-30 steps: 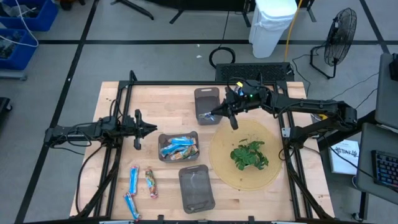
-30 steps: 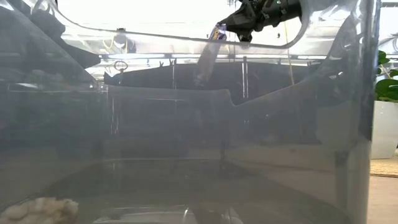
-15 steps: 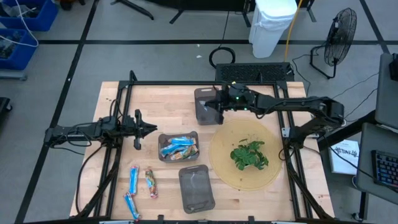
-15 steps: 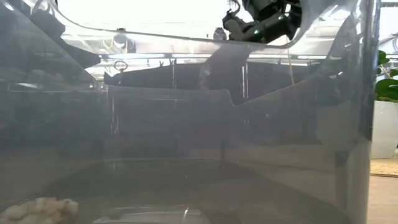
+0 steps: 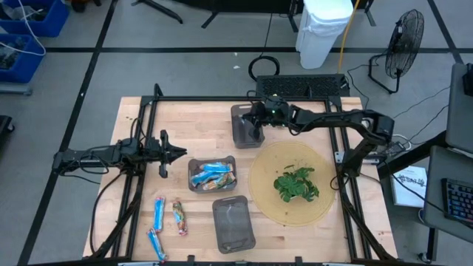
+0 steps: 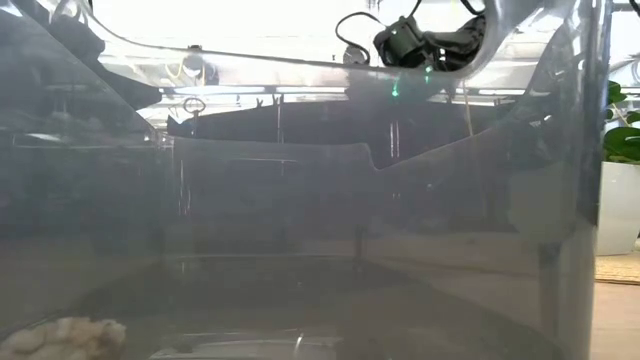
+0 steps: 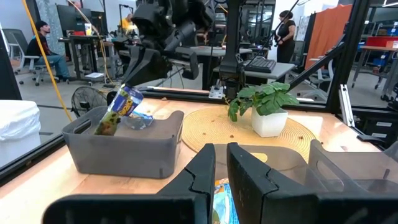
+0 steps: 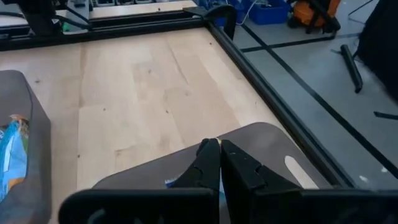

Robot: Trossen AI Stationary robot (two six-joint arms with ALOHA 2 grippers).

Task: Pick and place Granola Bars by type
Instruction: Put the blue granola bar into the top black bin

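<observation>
Granola bar (image 7: 118, 111), writing unreadable, upright in grey tray (image 7: 124, 149); right pincer (image 5: 255, 127) gripping it.

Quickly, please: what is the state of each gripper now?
Left gripper: slightly open, holding nothing.
Right gripper: closed on a granola bar at the far tray.

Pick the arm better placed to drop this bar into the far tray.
Right. The right claw holds a granola bar directly over the far grey tray. The left claw waits beside the middle tray, slightly open and empty.
</observation>
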